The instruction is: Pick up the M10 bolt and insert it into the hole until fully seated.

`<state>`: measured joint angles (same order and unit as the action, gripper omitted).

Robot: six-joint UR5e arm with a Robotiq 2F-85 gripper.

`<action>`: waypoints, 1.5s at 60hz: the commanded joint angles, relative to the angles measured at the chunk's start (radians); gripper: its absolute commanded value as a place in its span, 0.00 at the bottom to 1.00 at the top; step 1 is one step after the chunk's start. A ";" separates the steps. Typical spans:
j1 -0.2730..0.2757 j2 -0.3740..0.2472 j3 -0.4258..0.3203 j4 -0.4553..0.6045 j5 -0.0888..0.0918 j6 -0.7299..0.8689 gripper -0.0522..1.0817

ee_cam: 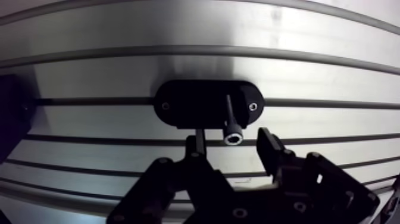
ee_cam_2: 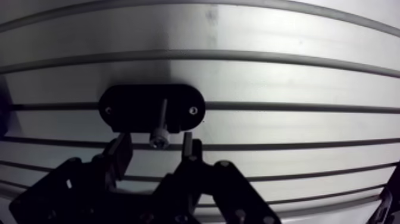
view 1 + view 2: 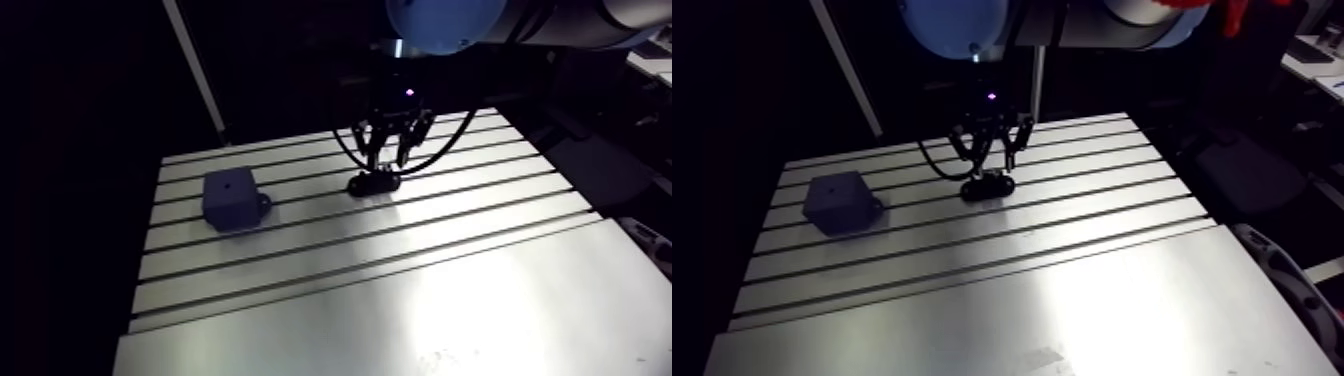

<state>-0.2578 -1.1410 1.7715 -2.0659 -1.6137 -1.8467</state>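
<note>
Over black holder (image 1: pixel 184 107), gripper (image 1: pixel 231 143) fingers (image 1: pixel 271 149) wide, straddling bolt (image 1: pixel 230 119); close off-centre and you'll probably tip it, fyi.

A slotted aluminium desk (image 3: pixel 450 300) is shown, on which a dark block (image 3: pixel 231 199) and, well apart from it, a black oval holder (image 1: pixel 184 107) are set.

1 bolt (image 1: pixel 230 122), 1 black oval holder (image 1: pixel 190 106), 1 grey block (image 3: pixel 230 198).
</note>
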 commanded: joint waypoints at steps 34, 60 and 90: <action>0.000 0.018 -0.007 -0.015 -0.003 0.000 0.52; 0.000 0.018 -0.007 -0.015 -0.004 -0.002 0.54; -0.002 0.013 -0.002 -0.011 -0.004 -0.003 0.56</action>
<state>-0.2591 -1.1258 1.7652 -2.0792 -1.6182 -1.8492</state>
